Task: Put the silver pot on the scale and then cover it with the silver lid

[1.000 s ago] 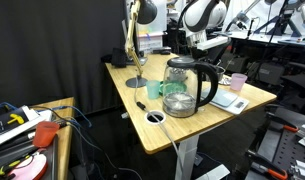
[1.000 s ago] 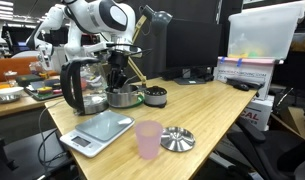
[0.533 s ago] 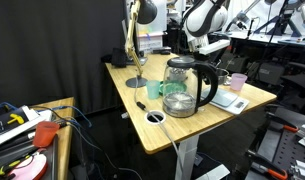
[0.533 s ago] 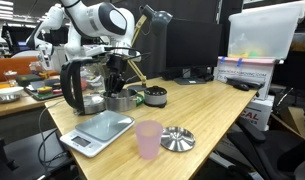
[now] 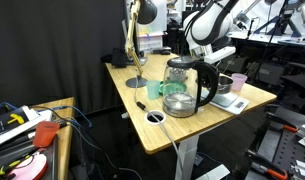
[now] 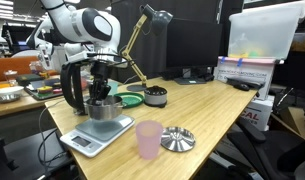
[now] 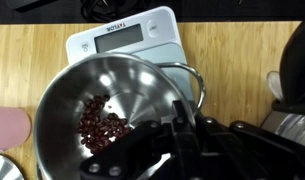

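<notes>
while the pincer (image 7: 180,114) is pinching the silver pot (image 7: 84,88) by its rim, a level, centred descent onto the scale (image 7: 122,30) is looking wisest.

A light wooden table (image 5: 182,132) stands in a cluttered lab and shows in both exterior views. A black curtain (image 5: 52,45) hangs behind it. A desk lamp (image 6: 154,15) with a slanted wooden arm leans over the tabletop. To one side sits a lower wooden table (image 5: 60,104), strewn with cables (image 5: 12,112). A clear plastic storage bin (image 6: 262,30) stands beyond the table's end, near dark monitors (image 6: 192,45).
</notes>
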You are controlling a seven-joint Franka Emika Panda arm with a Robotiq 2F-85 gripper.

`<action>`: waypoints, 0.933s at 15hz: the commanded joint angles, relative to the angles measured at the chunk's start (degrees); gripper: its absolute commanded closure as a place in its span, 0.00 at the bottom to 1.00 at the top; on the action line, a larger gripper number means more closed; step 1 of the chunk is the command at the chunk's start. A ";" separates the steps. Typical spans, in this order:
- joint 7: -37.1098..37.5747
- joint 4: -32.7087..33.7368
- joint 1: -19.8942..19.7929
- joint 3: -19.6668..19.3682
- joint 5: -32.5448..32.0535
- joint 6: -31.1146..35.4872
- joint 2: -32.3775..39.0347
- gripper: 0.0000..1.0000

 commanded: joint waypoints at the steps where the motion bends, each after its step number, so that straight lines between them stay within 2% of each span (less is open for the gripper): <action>1: 1.93 -2.29 0.68 -0.15 -1.17 1.35 -1.82 0.98; 8: -0.43 -0.42 -0.28 -0.50 -0.11 1.44 1.98 0.98; 9: -0.76 -0.21 -0.33 -0.47 -0.05 1.71 2.30 0.71; 14: -1.39 0.27 -0.49 -0.39 0.58 1.78 1.88 0.40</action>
